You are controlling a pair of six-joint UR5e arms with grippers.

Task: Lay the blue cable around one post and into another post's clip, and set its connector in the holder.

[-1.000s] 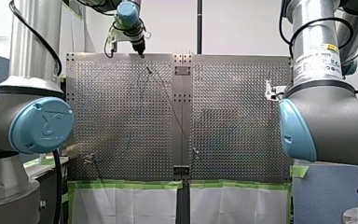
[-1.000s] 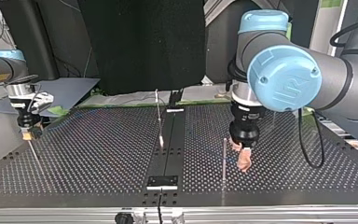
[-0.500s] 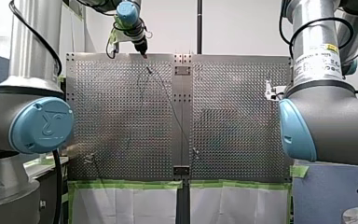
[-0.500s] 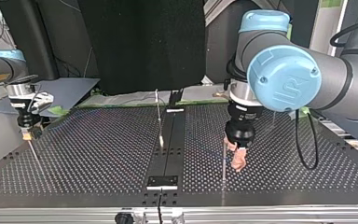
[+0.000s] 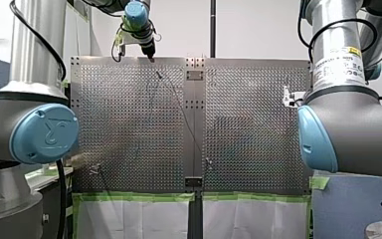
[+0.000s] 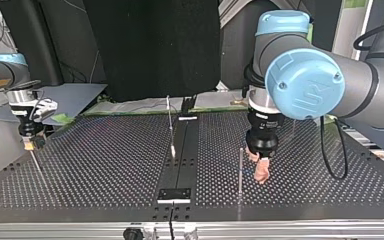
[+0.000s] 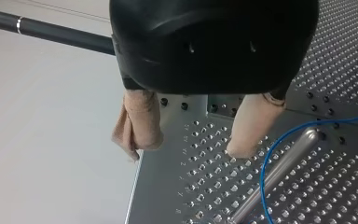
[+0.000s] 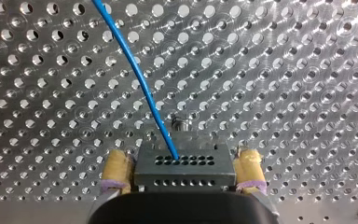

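Connector gripped by my right gripper (image 8: pixel 182 158); my left gripper (image 6: pixel 261 172) gapes beside a post.

Nearest in the top view, a thin metal post (image 6: pixel 240 170) stands upright on the perforated table (image 6: pixel 105 170), with my left gripper just beside it. Its beige-padded fingers (image 7: pixel 140 123) are spread wide with nothing between them. The left wrist view shows the blue cable (image 7: pixel 266 163) curving past the post's top and running down alongside it, close to one finger. Whether it wraps around the post I cannot tell. Farther back, on the table's middle strip, a second slim post (image 6: pixel 170 127) stands. At the view's left, my right gripper hangs low over the table. Its wrist view shows the yellow pads (image 8: pixel 116 170) clamped on both sides of the grey connector (image 8: pixel 186 175), and the cable leaves the connector's face and runs away across the holes.
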